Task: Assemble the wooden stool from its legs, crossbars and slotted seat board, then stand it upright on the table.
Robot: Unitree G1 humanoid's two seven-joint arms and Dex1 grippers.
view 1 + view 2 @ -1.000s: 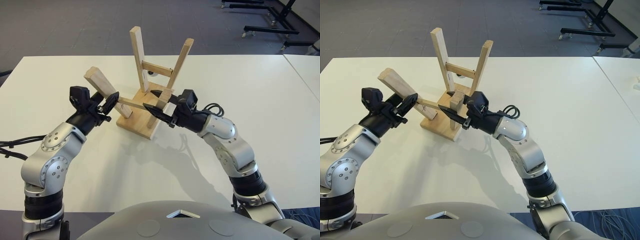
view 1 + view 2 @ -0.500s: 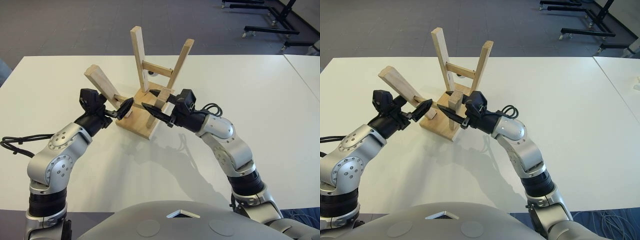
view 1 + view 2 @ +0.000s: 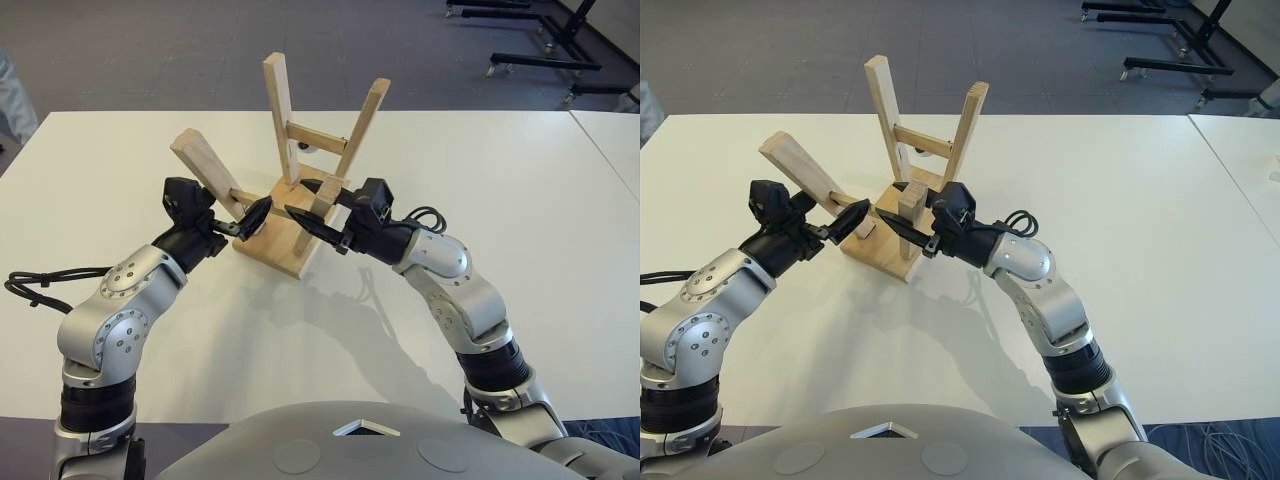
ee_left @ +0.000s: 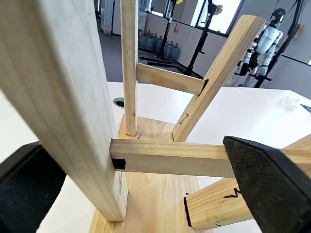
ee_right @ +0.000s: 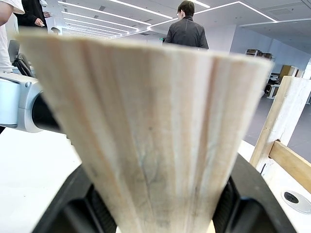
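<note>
right gripper clamped on near right leg; left gripper jaws apart, straddling tilted left leg at its crossbar, probably no contact. Swing that leg upright and seat it square in seat board, mid-table toward the far edge. Pale raw wood, square-sawn; far leg pair already slotted

the stool's seat board is warm honey-toned wood; its legs and crossbars are paler, unpainted. the leg in the right gripper shows straight lengthwise grain. near the left gripper, dark pencil squiggles mark the leg ends. both grippers are matte black, the arms silver-grey. the table is plain white.
</note>
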